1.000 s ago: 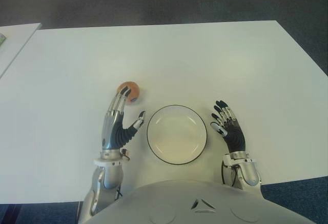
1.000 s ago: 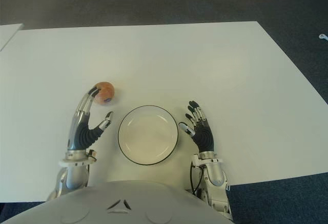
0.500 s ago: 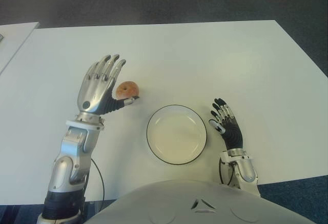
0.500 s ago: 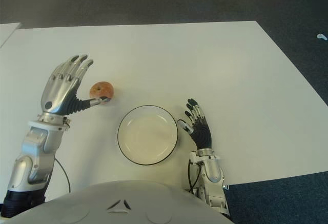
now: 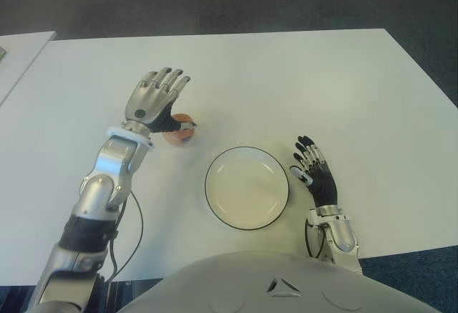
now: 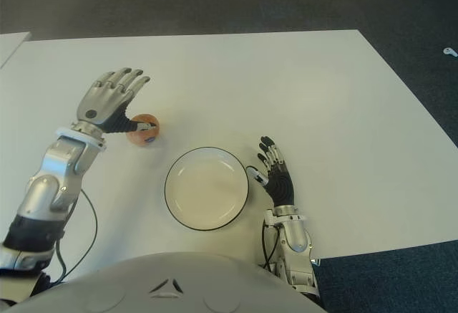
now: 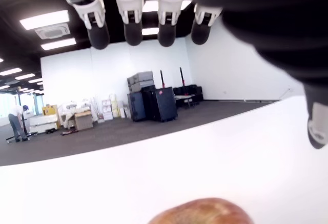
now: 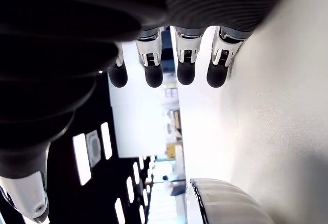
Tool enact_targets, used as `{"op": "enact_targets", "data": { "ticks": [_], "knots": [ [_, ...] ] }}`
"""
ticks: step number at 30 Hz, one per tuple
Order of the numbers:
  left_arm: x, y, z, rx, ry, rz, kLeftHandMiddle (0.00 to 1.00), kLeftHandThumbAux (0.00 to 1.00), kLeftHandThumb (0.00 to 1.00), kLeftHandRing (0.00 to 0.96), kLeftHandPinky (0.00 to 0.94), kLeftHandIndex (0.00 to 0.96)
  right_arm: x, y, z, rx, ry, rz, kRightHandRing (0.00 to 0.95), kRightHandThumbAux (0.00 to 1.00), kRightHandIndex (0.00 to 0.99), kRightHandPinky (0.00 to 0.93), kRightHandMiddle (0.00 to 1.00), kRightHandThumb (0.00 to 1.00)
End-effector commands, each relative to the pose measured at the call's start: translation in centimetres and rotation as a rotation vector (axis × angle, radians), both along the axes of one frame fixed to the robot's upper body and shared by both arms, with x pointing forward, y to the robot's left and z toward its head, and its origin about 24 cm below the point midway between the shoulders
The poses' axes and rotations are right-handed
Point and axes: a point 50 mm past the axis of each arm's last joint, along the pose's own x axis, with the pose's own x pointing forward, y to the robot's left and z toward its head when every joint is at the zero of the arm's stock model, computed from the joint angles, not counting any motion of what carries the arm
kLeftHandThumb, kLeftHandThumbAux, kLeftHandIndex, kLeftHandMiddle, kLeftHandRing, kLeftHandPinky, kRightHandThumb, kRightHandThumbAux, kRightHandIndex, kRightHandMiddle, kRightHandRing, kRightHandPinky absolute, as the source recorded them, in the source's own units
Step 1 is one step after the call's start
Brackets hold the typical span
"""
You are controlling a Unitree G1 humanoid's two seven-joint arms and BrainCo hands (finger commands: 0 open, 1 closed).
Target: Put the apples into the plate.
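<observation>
— Apple point(image 5: 180, 132) first: where does it sit?

— On the white table point(image 5: 300, 84), off to the left of the white plate point(image 5: 247, 187) and a bit farther from the robot. It is not in the plate, whose dark-rimmed bowl holds nothing.

— And the left hand point(image 5: 154, 98)?

— Raised over the apple from its left side, back of the hand turned up toward the head camera. Its fingers point(image 5: 174, 79) are spread wide and stretched forward past the fruit, not wrapped around it. The thumb shows down beside the apple, but I cannot tell whether it touches the skin.

— Does the wrist camera help?

— It shows four fingertips point(image 7: 132, 32) fanned out in a row high above, with open space beneath them, and only the top of the apple point(image 7: 202, 211) at the frame's lower edge. Nothing is gripped.

— The right hand point(image 6: 275, 177)?

— It shows just beside the plate, on its right, palm turned sideways toward the plate, near the table with fingers loosely extended and holding nothing. In its own wrist view the fingers point(image 8: 154, 67) hang straight, and the plate's rim point(image 8: 225, 203) is close by.
</observation>
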Motion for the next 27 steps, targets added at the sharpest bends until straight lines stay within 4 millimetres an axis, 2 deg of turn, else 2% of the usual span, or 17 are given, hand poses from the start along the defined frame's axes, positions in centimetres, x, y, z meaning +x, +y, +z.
{"op": "enact_targets", "data": {
  "ticks": [1,19,27],
  "knots": [
    [0.8,0.0,-1.3,0.029,0.068,-0.004,0.000,0.435,0.229,0.000,0.000,0.000,-1.2,-0.2,-1.6,0.016,0.095,-0.033,0.000,0.606,0.000,0.000,0.000,0.117],
    [1.6,-0.3,-3.9,-0.081,0.145,-0.011,0.000,0.431,0.282,0.000,0.000,0.000,-1.5,-0.7,-1.5,-0.007,0.102,-0.041,0.000,0.576,0.000,0.000,0.000,0.129],
    [1.6,-0.7,-4.5,-0.070,0.186,-0.024,0.000,0.417,0.294,0.000,0.000,0.000,-1.5,-0.8,-1.5,-0.023,0.104,-0.024,0.000,0.575,0.000,0.000,0.000,0.133]
  ]
}}
